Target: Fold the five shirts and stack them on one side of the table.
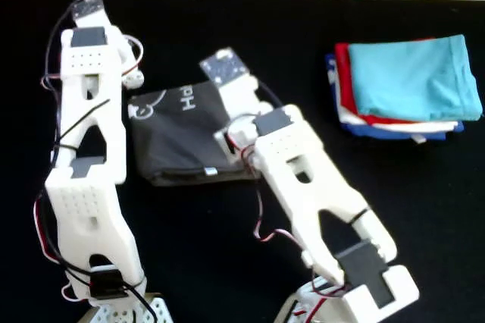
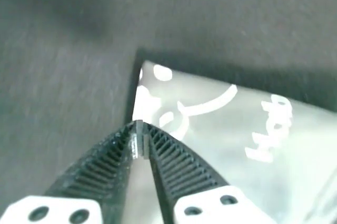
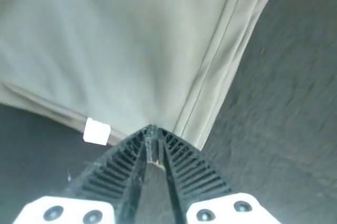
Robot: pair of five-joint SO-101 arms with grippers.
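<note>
Lying folded, limp black shirt (image 1: 174,148), ridged left claw (image 2: 138,139) pinched

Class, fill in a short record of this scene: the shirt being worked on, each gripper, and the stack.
Shirt in work: black shirt, folded, mid-table
Left gripper: shut, tips at its printed corner
Right gripper: shut, tips at its hemmed edge
Stack: folded shirts, teal shirt on top, on the right arm's side

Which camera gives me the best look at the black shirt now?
The high view: nearly the whole folded black shirt shows, its outline clear. The left wrist view gives one corner with white print; the right wrist view, an edge with a seam and a small white tag.
</note>
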